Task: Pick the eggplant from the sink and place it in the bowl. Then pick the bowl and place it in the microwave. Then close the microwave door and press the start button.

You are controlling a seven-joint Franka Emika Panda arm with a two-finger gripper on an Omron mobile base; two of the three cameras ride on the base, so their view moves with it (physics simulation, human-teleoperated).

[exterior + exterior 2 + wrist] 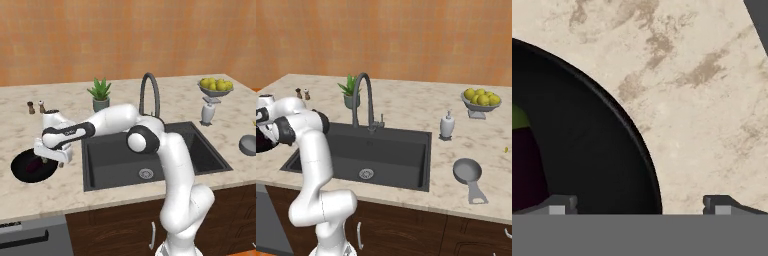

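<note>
My hand was fully open and held nothing. It hung just above the right edge of the round, shallow, glossy black bowl, and in the hand view one fingertip stood over the bowl's dark inside and the other over the bare stone. I judge this straddle made sense: with the rim between my fingers, I could close on the rim and lift the bowl for the next step.

The small dark purple eggplant with its green cap lay inside the bowl, near its middle, so the first part of the task looked done. The bowl rested on the beige marbled counter, just to the left of the wide dark grey sink, which now had only its steel drain in it.

Behind the sink stood the dark gooseneck faucet and a small green potted plant. The microwave was outside these pictures, so I could not tell where it stood.
</note>
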